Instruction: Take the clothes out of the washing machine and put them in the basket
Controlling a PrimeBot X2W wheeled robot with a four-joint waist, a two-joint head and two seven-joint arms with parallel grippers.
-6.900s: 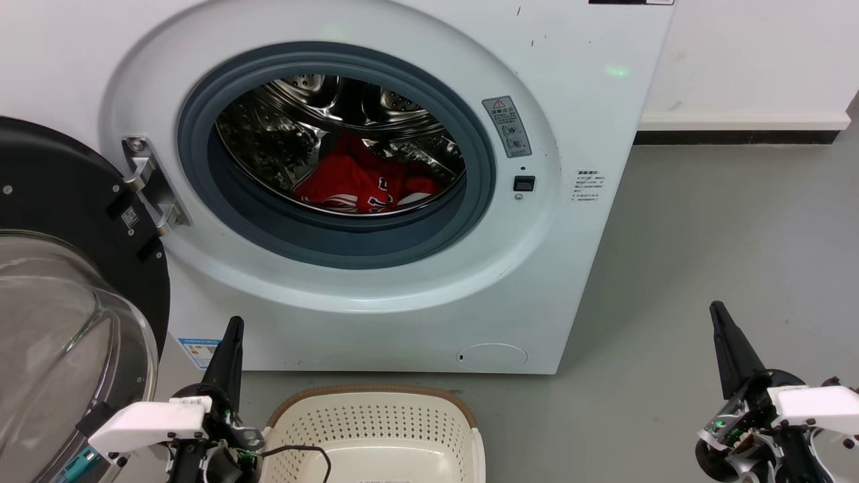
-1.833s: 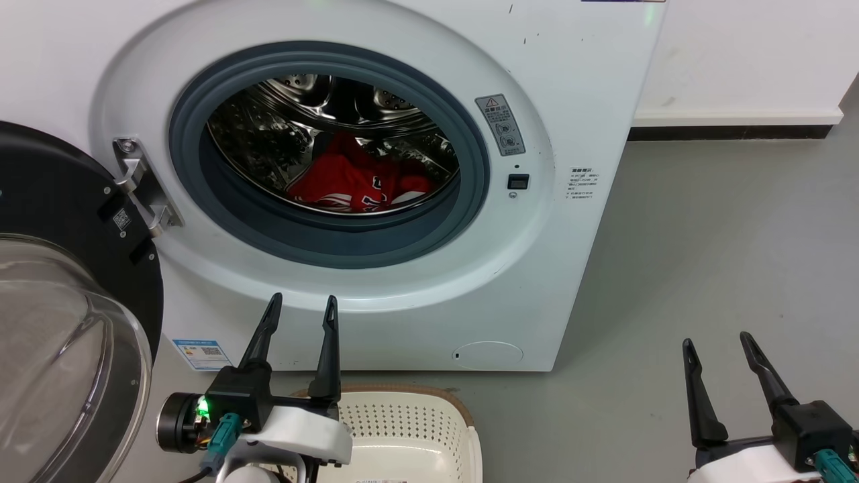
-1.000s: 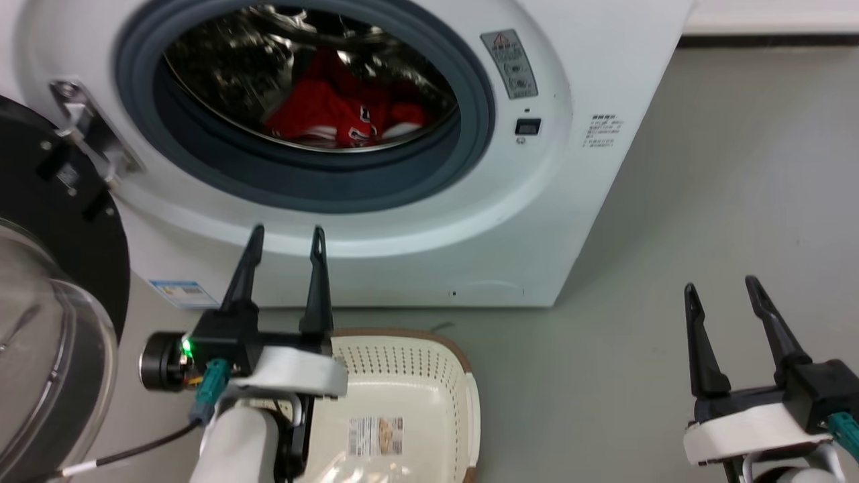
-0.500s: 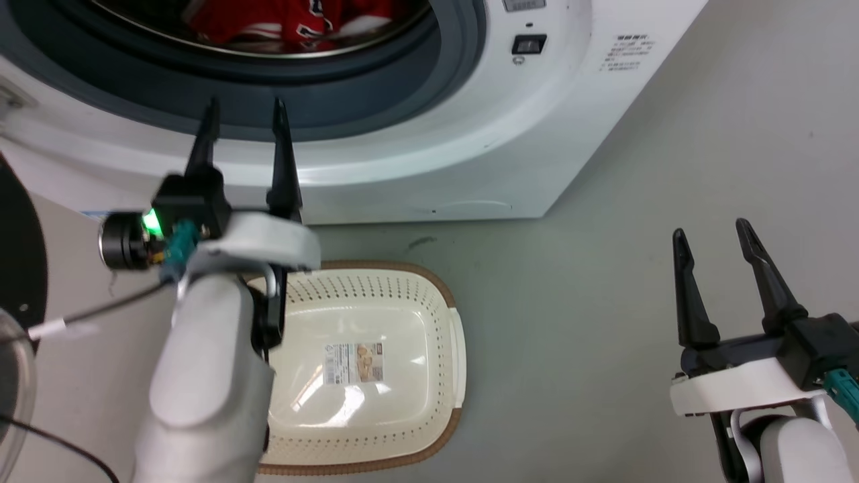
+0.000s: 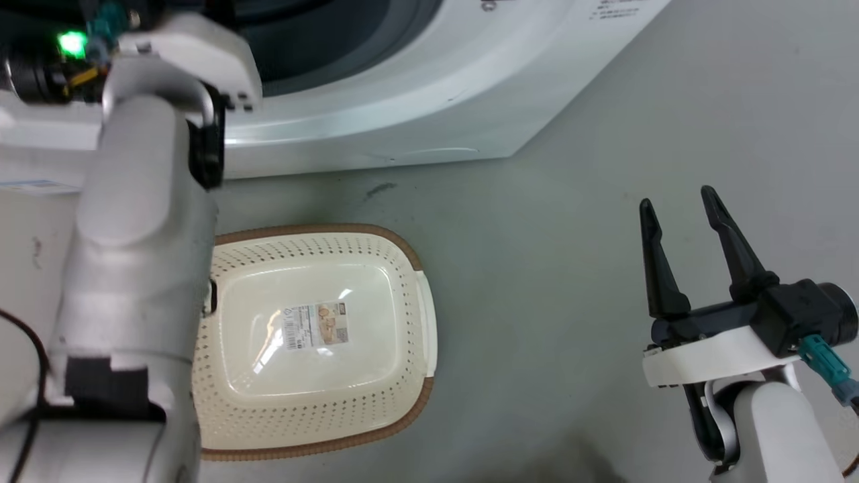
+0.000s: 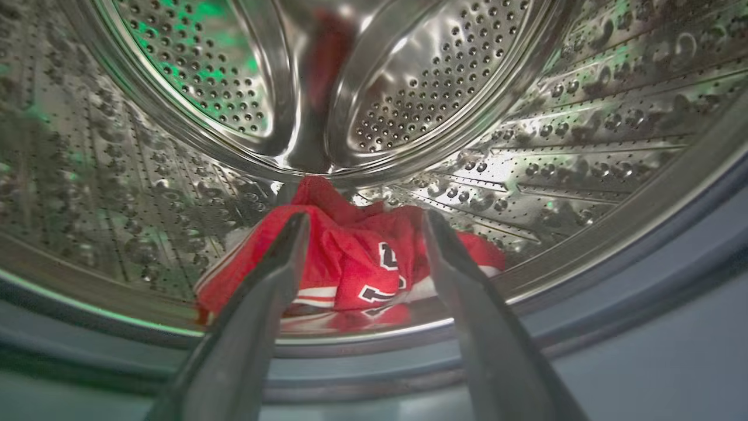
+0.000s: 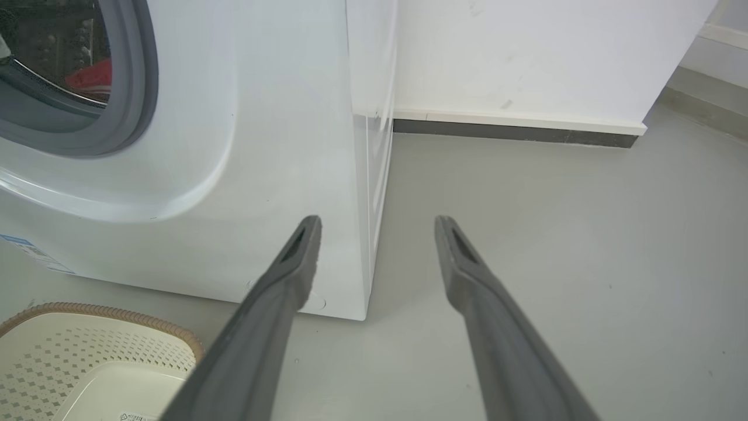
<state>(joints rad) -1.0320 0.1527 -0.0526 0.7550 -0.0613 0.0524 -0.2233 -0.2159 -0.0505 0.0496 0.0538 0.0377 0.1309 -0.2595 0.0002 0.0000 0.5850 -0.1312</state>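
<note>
The clothes [image 6: 350, 266], red with white stripes and dark lettering, lie bunched at the bottom of the steel drum [image 6: 409, 88] of the washing machine [image 5: 402, 100]. In the left wrist view my left gripper [image 6: 365, 215] is open at the drum's mouth, its fingers framing the clothes from a short distance, touching nothing. My left forearm [image 5: 134, 268] reaches into the machine's opening. The basket [image 5: 315, 230] stands empty on the floor in front of the machine. My right gripper [image 5: 676, 196] hangs open over the floor to the right.
The grey rubber seal [image 6: 643, 292] rings the drum's mouth below the left fingers. Grey floor [image 5: 570, 235] spreads right of the basket to a white wall with a dark skirting [image 7: 514, 131]. The machine's right corner [image 7: 362, 175] stands ahead of the right gripper [image 7: 378, 219].
The head camera has tilted down, so the drum has left its view. My left arm has pushed forward to the drum's mouth. The right gripper has opened.
</note>
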